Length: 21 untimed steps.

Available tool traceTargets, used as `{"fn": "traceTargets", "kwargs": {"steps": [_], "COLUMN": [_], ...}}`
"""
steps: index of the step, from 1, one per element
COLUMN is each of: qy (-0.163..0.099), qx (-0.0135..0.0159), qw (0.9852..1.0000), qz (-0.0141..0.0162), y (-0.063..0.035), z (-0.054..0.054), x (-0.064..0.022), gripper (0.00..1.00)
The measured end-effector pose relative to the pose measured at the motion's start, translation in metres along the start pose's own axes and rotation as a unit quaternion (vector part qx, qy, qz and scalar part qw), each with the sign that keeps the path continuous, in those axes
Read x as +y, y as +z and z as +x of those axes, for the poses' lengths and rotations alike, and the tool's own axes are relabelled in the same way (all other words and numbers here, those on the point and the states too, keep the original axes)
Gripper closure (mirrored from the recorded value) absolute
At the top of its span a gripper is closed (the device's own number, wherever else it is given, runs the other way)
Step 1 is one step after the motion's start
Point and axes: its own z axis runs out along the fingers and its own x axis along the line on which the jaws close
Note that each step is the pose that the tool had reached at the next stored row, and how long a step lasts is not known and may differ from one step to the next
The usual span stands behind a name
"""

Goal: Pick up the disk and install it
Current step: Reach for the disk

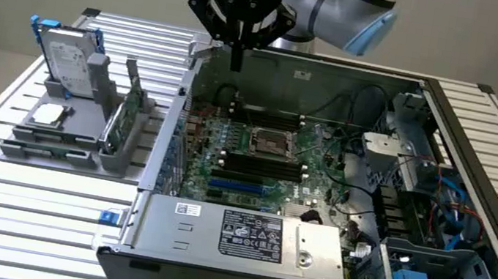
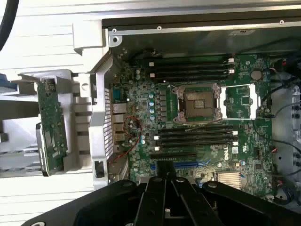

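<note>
- Closest to the wrist camera, your end effector was closed, its black fingers pressed together with nothing between them.
- You could see the arm's upper links only in part in the exterior view; they were partly cut off at the frame's edge.
- Part of the disk was hidden: a grey bracket of the holder covered its lower portion, so only the labelled face and the blue carrier's upper corners showed.
- You had the disk standing upright in that holder on the counter, outside the case, at the exterior view's left.
- Your end effector hung above the case's rear corner, well apart from the disk and not touching it.
- Beside the disk, a green card stood on edge in the same holder, between the disk and the case wall.
- Lying flat in front of the disk was a small silver chip.
- Inside the open case you could see the motherboard, a power supply nearest the exterior camera, and tangled cables at the exterior view's right.
</note>
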Motion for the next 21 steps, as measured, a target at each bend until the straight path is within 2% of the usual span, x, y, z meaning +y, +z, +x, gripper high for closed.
{"fn": "traceTargets", "kwargs": {"steps": [9,16,21], "qy": [0.000,0.000,0.000], "qx": [-0.0001,-0.0001,-0.0001], "qw": [1.0000,1.0000,1.0000], "qz": [0.0000,0.0000,0.0000], "y": [-0.0001,-0.0003,-0.0003], "z": [0.004,0.036,0.059], "x": [-0.0001,0.0071,0.0159], "gripper": [0.89,0.89,0.89]}}
